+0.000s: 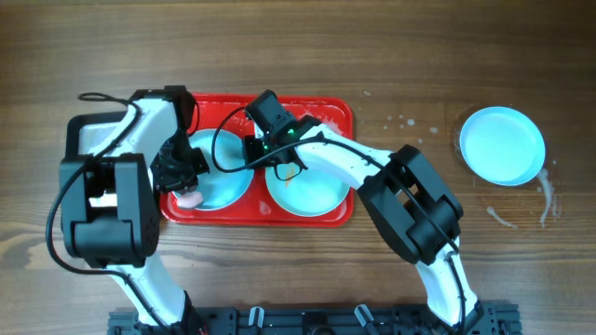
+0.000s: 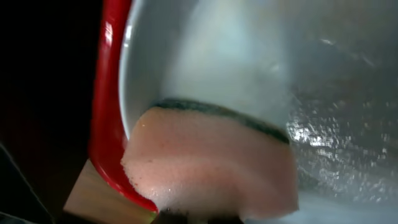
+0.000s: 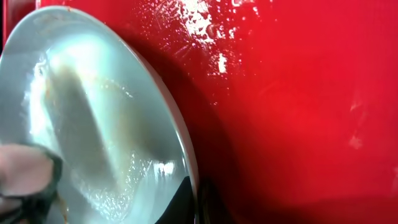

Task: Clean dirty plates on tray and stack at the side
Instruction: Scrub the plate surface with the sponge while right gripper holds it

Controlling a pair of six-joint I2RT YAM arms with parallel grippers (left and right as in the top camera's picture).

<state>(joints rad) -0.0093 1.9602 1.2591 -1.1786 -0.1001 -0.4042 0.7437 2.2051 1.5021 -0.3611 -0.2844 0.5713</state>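
The red tray (image 1: 340,116) holds two pale blue plates side by side. My left gripper (image 1: 186,186) is shut on a foamy pink sponge with a green scouring layer (image 2: 211,168) and presses it on the near-left edge of the left plate (image 1: 223,181). My right gripper (image 1: 264,154) is shut on that plate's right rim (image 3: 186,168), one finger inside and one outside. The plate shows faint brown streaks (image 3: 81,81) and suds. The right plate (image 1: 312,191) has a small orange smear. A third plate (image 1: 503,146) lies on the table at the far right.
Water drops and wet streaks (image 1: 521,209) lie on the wooden table around the far-right plate. The tray's floor (image 3: 298,93) is wet. The tray's rim (image 2: 109,93) and the table (image 2: 93,199) lie just beside the sponge.
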